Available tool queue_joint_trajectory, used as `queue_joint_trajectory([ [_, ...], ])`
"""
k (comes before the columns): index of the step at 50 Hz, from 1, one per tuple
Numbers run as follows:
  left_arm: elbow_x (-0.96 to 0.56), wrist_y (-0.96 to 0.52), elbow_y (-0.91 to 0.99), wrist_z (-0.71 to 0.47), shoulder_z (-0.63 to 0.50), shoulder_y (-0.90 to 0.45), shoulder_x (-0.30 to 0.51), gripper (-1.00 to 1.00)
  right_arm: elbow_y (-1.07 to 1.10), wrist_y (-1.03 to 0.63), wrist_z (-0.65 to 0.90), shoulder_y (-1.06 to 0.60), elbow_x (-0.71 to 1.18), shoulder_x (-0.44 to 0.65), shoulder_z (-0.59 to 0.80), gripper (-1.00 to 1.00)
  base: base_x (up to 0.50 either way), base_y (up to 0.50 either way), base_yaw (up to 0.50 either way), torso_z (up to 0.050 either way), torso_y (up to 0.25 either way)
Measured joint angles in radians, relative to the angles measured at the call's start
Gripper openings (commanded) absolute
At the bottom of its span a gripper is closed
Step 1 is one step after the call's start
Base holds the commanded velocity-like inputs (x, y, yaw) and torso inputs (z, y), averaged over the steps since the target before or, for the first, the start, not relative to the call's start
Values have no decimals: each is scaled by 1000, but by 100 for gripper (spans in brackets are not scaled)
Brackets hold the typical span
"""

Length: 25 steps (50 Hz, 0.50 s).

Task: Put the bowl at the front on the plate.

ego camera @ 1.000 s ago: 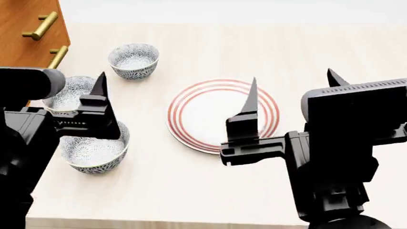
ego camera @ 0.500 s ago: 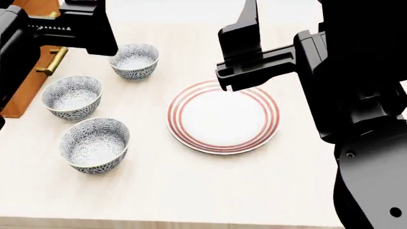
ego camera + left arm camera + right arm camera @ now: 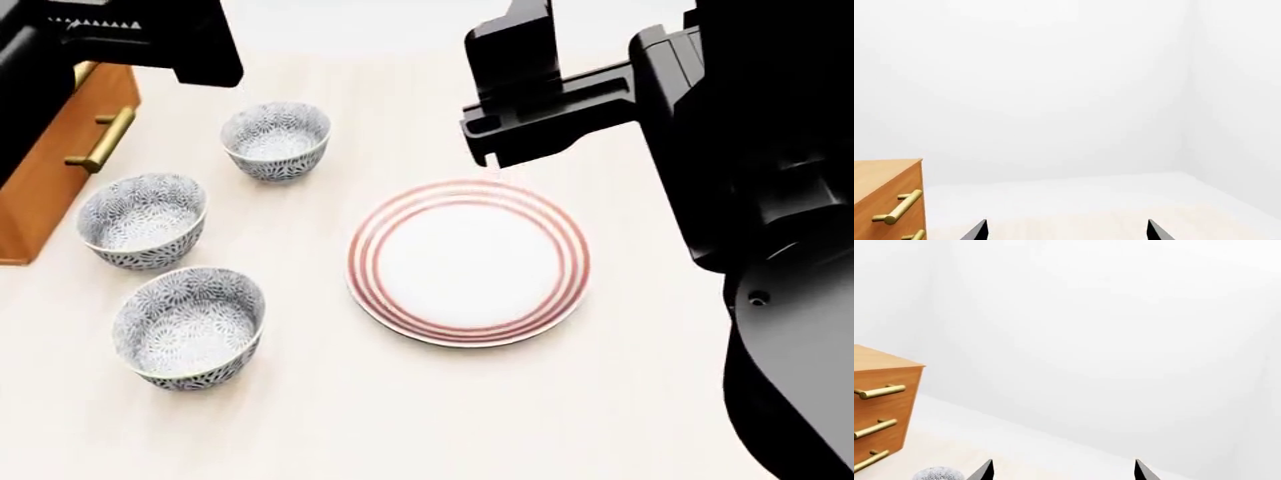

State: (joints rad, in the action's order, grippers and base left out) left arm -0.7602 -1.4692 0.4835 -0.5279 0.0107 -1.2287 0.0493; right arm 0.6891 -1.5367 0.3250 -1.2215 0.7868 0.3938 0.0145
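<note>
Blue-patterned bowl (image 3: 188, 326) sits on the table (image 3: 441, 410) at 9 o'clock from the plate (image 3: 467, 262), well below both raised arms. Left gripper (image 3: 1066, 231) and right gripper (image 3: 1062, 470) are level, fingertips spread, holding nothing.

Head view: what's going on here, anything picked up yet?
Nothing is held yet. Three patterned bowls sit in a row on the table, left of the plate, which has nothing on it. The front bowl is untouched. Both arms are raised above the table: the left gripper and right gripper show jaws spread wide with nothing between them, and their cameras face the far wall and a wooden drawer unit.
</note>
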Motion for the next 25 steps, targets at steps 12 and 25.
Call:
queue_joint_trajectory([
  [12,-34,15,-9,-23,-5,7,16,100,-13,15,26,-3,36,13,6,100,160,0,0,0,0],
  [25,-66,29,-19,-46,-10,11,29,100,-21,25,52,-6,70,22,9,100,161,0,0,0,0],
])
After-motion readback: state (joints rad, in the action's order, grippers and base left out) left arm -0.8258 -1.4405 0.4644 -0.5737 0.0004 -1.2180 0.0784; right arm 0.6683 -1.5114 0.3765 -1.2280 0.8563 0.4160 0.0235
